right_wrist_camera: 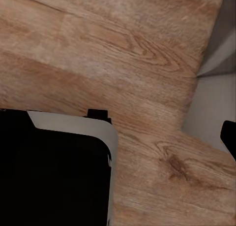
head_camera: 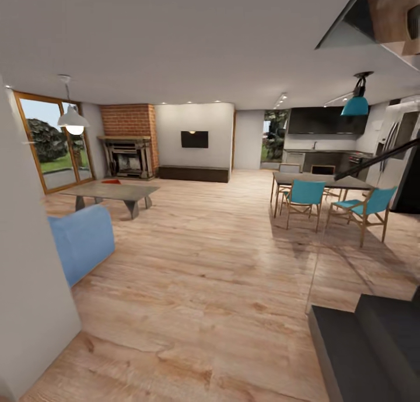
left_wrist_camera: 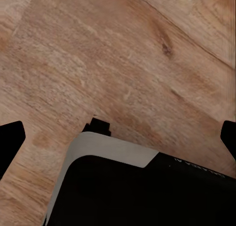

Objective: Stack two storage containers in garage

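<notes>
- Step judged: robot is approaching the living room; it should be steering toward 11 o'clock, skirting the blue upholstered sofa.
- One small orange-red object is behind the low grey concrete coffee table; whether it is a container, I cannot tell.
- Left gripper: fingertips spread, holding nothing. Right gripper: fingertips spread, holding nothing.
- Count: two teal wooden chairs, two pendant lamps.

A coffee table stands left, before the fireplace; dining table right.
</notes>
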`<state>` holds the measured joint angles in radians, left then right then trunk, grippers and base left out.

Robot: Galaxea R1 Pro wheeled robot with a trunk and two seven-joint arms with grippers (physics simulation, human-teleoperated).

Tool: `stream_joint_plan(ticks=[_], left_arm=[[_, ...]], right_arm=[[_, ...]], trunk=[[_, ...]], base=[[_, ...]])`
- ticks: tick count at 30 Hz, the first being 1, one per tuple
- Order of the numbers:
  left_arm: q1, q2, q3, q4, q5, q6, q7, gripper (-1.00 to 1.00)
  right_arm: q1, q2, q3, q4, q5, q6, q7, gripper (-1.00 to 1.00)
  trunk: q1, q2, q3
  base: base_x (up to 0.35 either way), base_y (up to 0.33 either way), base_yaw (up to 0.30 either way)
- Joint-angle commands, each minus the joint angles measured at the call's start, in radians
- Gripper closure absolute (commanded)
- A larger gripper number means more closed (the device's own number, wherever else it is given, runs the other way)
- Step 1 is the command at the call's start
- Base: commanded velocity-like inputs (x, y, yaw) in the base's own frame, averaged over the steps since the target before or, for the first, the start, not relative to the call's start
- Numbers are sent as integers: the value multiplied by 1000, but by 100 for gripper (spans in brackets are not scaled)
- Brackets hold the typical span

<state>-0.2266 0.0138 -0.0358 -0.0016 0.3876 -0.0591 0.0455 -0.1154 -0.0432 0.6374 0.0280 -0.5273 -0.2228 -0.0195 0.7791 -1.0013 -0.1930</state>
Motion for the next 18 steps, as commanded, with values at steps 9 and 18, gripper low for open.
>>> stream_joint_plan(ticks=[9,18], left_arm=[[0,0,-4,0,5,4,2,-100],[0,0,-4,0,5,4,2,-100]], right_arm=[[-1,-1,10,3,-5,-6,10,-100],[-1,-1,11,3,-5,-4,12,-100]], trunk=[[1,-1,-1],[1,-1,-1]], base=[[327,0,-25],[327,0,0]])
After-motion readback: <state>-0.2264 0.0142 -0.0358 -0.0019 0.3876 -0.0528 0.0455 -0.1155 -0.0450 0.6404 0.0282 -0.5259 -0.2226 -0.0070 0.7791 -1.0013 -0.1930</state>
